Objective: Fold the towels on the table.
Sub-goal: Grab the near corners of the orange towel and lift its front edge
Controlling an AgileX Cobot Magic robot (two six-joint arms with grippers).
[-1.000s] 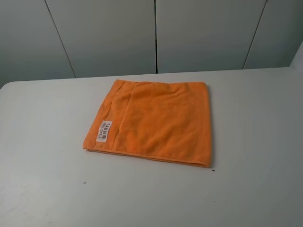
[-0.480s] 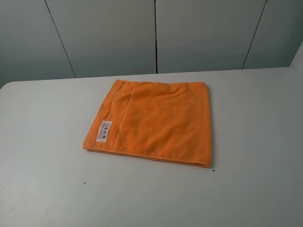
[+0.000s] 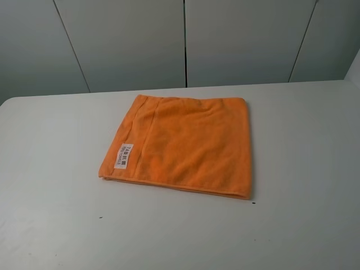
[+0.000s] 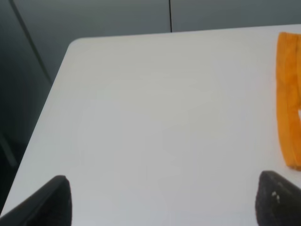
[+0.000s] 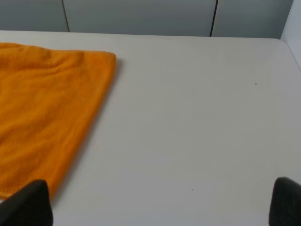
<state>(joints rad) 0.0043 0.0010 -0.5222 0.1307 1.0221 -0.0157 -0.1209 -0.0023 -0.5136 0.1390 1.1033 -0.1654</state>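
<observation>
Bright orange towel (image 3: 180, 146) flat on the white worktop (image 3: 56, 225), about mid-width and somewhat toward the far edge, bare surface on every side. Already doubled over, with stacked layers showing along the near edge. Outline close to square from the high camera, so long axis hard to call; if anything, a little wider across than deep. Turned slightly out of line with the worktop: near-right corner closer to the camera than near-left, left edge slanting away toward the far side, right edge running nearly straight back. Small white label (image 3: 124, 156) with black print on the top face, just inside the left edge near the near-left corner, its long side parallel to that edge. Stitched hem line (image 3: 147, 126) beside it, also parallel to the left edge. Two tiny dark specks (image 3: 252, 202) on the worktop, one just off the near-right corner, the other well in front of the near-left corner. Grey wall panels (image 3: 129, 39) behind.

Left fingers (image 4: 47, 202) spread wide over bare worktop (image 4: 164, 117), nothing between them, only the towel's left edge (image 4: 287, 94) in sight and well apart from them. Right fingers (image 5: 28, 205) likewise spread wide and empty, over the towel's right edge (image 5: 47, 108) and the bare worktop (image 5: 197, 117) beside it, no contact visible.
</observation>
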